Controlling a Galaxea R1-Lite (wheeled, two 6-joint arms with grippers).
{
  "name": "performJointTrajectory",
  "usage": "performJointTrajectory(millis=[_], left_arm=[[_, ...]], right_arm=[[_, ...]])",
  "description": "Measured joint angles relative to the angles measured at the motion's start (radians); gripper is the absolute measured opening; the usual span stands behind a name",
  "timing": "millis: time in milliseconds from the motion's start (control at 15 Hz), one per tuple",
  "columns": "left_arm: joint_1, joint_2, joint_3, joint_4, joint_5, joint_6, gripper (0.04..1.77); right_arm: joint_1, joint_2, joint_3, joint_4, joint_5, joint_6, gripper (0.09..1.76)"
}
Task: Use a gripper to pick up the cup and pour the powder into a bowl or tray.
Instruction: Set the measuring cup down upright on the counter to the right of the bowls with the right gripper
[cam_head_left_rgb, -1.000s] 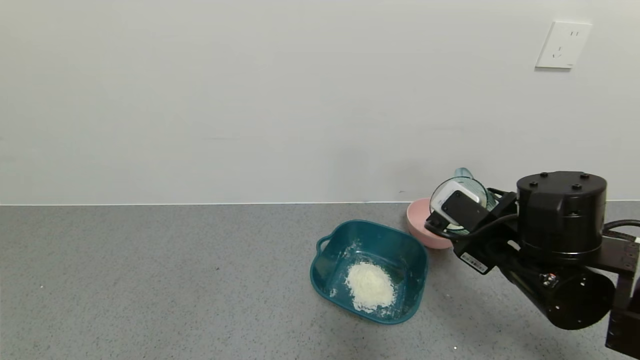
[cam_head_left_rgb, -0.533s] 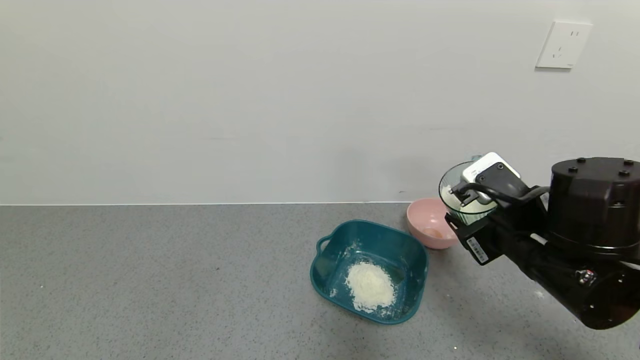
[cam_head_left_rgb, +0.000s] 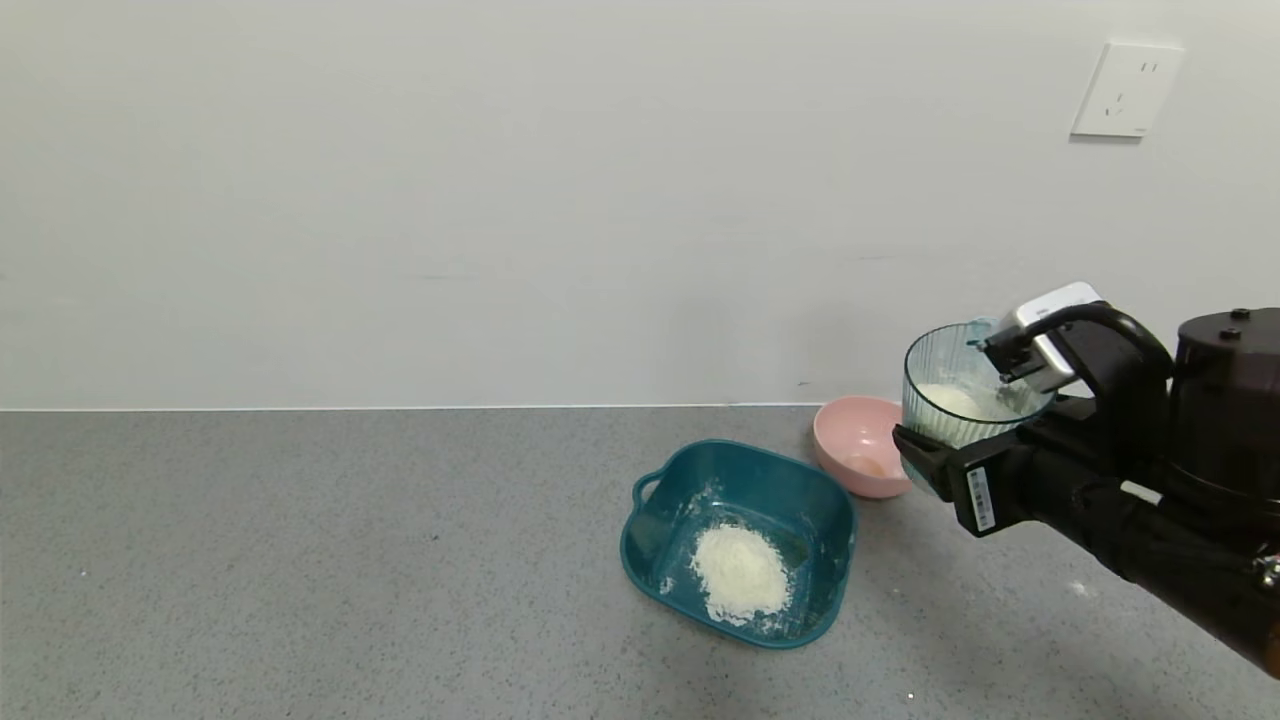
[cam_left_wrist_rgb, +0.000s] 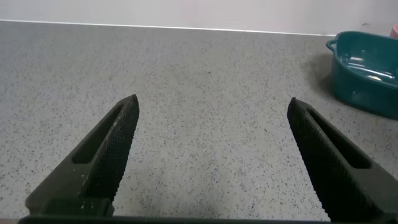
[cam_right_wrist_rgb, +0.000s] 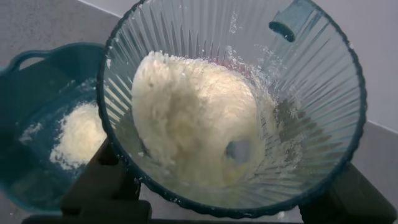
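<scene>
**Cup held upright in the air, powder still inside**

The right gripper (cam_head_left_rgb: 962, 440) has its fingers pinching the cup (cam_head_left_rgb: 955, 385) low on the ribbed wall, one finger on each side of the body, and holds it clear of the worktop (cam_head_left_rgb: 300, 560). The cup looks thin, light and stiff; the ribs should help the fingers bite, but the white dust on the plastic could make it slip, so a hold low on the wall with the mouth left free seems right. A hard squeeze might flex it.

Inside the cup sits a soft heap of powder (cam_right_wrist_rgb: 193, 118), with more clinging to the wall. It will likely slide out in clumps rather than a steady stream once tipped.

The tub (cam_head_left_rgb: 740, 540) rests on the worktop, below the fingers and off to their left, already holding a mound of powder (cam_head_left_rgb: 738, 573). A pink bowl (cam_head_left_rgb: 855, 455) lies between the tub and the fingers, just beside the tub.

The left gripper (cam_left_wrist_rgb: 211, 155) hovers low over bare worktop, fingers spread wide and holding nothing, with the tub well off to one side.
</scene>
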Motion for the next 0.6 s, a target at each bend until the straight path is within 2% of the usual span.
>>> performJointTrajectory(millis=[267, 600], left_arm=[[0.0, 0.0, 0.0, 0.0, 0.0, 0.0, 1.72], [0.0, 0.0, 0.0, 0.0, 0.0, 0.0, 1.72]], right_arm=[[-0.003, -0.075, 0.049, 0.048, 0.065, 0.086, 1.34], [-0.09, -0.116, 0.126, 0.027, 0.075, 0.124, 1.34]])
